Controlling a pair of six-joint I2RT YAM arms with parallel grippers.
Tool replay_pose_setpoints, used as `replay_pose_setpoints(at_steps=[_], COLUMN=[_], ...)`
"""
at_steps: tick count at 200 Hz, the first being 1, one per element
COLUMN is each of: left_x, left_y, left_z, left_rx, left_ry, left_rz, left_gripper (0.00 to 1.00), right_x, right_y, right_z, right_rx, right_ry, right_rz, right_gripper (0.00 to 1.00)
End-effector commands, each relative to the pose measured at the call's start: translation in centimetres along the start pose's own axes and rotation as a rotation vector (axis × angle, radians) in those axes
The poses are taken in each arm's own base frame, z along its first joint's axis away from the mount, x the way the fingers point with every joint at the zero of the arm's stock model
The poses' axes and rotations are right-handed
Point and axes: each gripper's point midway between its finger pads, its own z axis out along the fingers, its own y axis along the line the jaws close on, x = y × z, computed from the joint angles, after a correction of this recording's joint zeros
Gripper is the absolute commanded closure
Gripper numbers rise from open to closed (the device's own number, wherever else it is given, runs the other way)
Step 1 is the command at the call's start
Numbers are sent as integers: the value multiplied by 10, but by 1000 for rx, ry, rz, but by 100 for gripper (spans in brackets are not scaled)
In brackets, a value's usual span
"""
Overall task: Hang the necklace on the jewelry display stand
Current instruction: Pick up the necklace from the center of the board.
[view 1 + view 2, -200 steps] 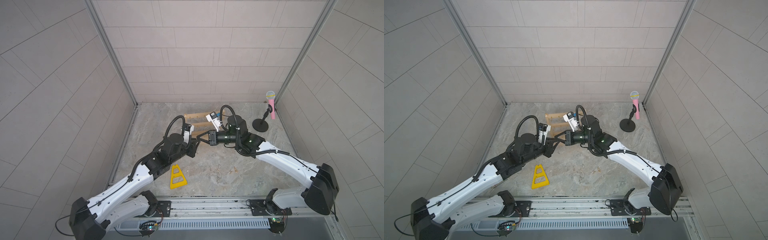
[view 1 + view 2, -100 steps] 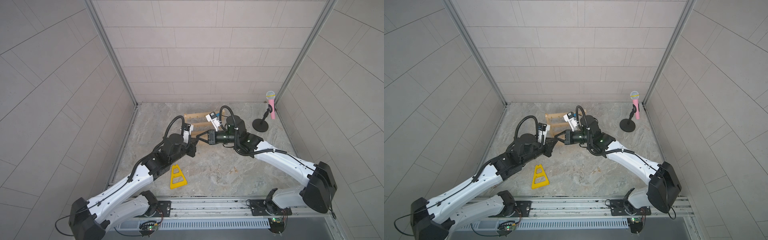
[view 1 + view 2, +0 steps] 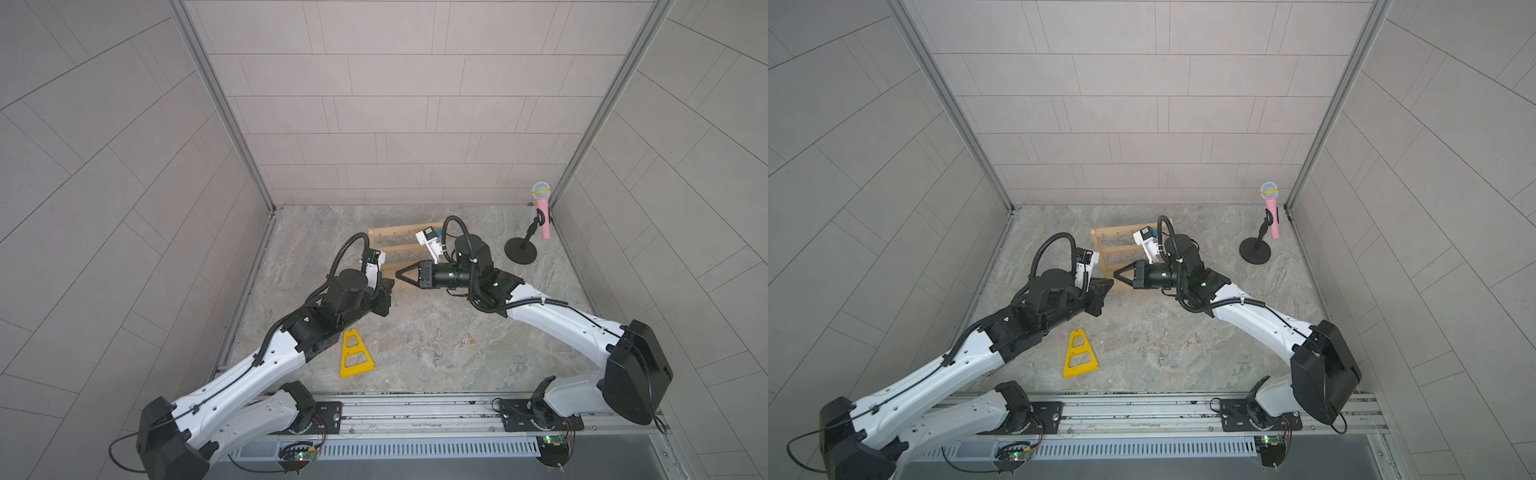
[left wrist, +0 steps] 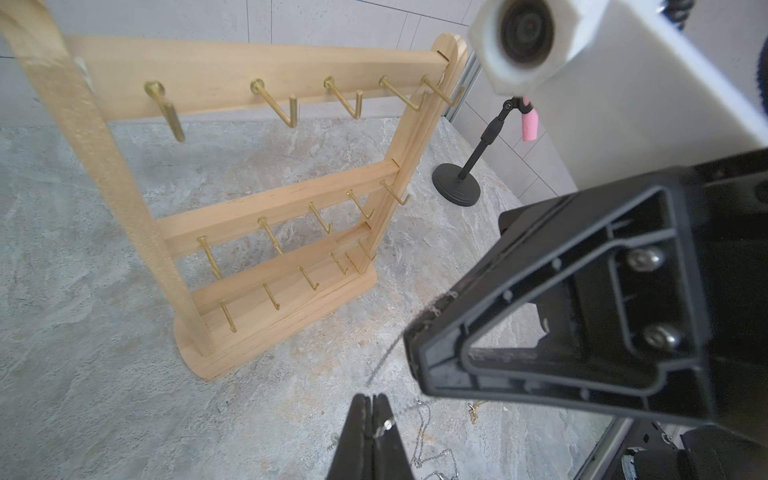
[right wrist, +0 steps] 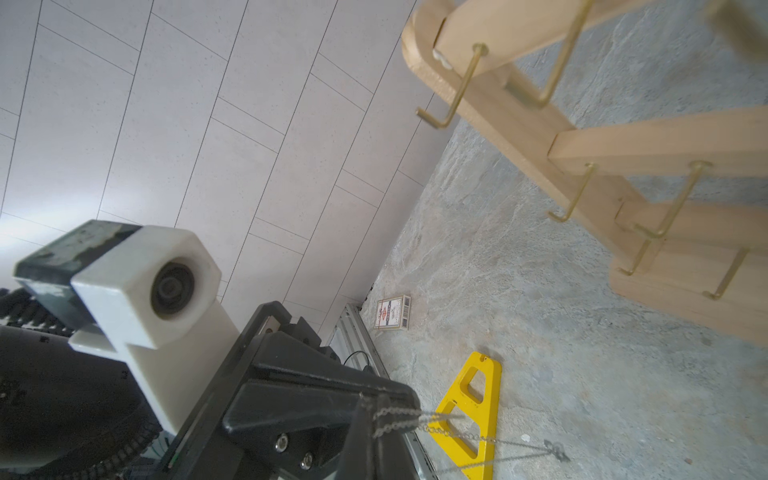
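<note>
The bench (image 3: 415, 316) carries the wooden stand (image 4: 274, 199), upright at its back. To the stand's right is a microphone stand (image 3: 520, 251), and forward-left of it lies a yellow triangle (image 3: 357, 371). Just before the stand, the left jaws and right jaws, both pinched shut, stretch the necklace (image 4: 387, 424) between them. Loose chains (image 4: 422, 432) lie farther forward.
</note>
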Motion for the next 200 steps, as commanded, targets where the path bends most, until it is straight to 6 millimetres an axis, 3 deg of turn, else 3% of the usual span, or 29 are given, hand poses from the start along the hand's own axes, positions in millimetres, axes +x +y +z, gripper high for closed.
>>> replay_pose_setpoints(at_steps=[1,47,84,134,200], left_x=[-17,-39,-49,-52,-52], left_y=[15,11,7,4,-5], left_z=[-11,-16,-19,-21,-30], left_rx=[-97,-87,-71,-68,-39], left_ry=[-46,-99,-117,-106,-10], left_rz=[-20,-48,-62,-41,69], left_gripper=[100,100,100,100,100], right_x=[-8,-1,-2,-2,-4], right_y=[3,-4,-4,-4,-8], right_z=[-4,3,5,9,0], right_rx=[2,-21,-46,-77,14], right_ry=[-8,22,11,-4,-10], right_rz=[-28,1,20,35,-127], right_gripper=[97,93,83,91,78])
